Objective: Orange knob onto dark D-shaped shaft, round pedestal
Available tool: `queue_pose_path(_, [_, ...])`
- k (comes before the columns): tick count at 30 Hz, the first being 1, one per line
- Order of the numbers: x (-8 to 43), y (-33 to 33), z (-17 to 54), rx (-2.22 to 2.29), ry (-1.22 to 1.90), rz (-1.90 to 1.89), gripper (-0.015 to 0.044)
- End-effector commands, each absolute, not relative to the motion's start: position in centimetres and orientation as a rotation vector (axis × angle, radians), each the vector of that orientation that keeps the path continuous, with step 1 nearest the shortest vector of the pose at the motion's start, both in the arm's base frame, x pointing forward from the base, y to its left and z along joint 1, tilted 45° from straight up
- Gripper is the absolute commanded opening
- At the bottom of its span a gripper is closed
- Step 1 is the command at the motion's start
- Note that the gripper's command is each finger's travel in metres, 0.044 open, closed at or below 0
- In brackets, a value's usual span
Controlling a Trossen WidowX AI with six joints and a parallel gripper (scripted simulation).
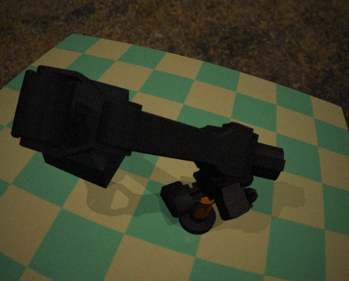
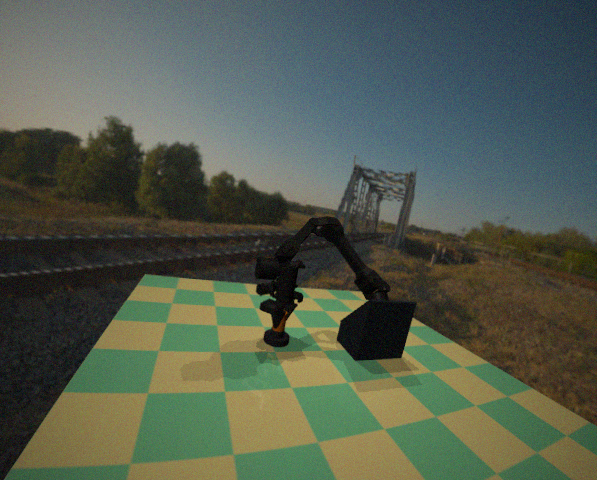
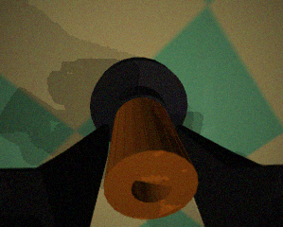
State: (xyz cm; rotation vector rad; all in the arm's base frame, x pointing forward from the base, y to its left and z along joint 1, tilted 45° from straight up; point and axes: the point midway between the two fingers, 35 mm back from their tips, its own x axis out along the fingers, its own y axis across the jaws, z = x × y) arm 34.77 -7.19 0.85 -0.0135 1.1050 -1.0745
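The orange knob (image 1: 203, 208) (image 2: 282, 321) (image 3: 148, 142) stands upright on the dark round pedestal (image 1: 195, 227) (image 2: 276, 339) (image 3: 105, 92). In the wrist view its lower end meets the pedestal top. The D-shaped hole shows in its upper face. The shaft is hidden inside the knob. My gripper (image 1: 205, 203) (image 2: 280, 314) (image 3: 142, 130) straddles the knob from above, one dark finger on each side. The fingers are open, with a thin gap showing beside the knob on the left.
The arm's black base box (image 1: 62, 120) (image 2: 376, 330) stands on the green and tan checkered board (image 1: 259, 247) (image 2: 184, 423), right of the pedestal in the exterior view. The arm reaches over the board's middle. Rough ground surrounds the board.
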Motion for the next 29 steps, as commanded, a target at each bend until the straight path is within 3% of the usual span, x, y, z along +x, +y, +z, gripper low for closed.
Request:
queue_pose_path(1, [34.8,-7.2,0.9,-0.011,1.104,-1.077,0.0341])
queue_pose_path(5, [34.8,-7.2,0.9,-0.011,1.104,-1.077,0.044])
queue_pose_path(15, [34.8,-7.0,1.1,-0.01,1.104,-1.076,0.044])
queue_pose_path(21, [34.6,-0.6,7.4,-0.011,1.109,-1.072,0.044])
queue_pose_path(29, [34.7,-0.2,7.4,-0.011,1.108,-1.072,0.044])
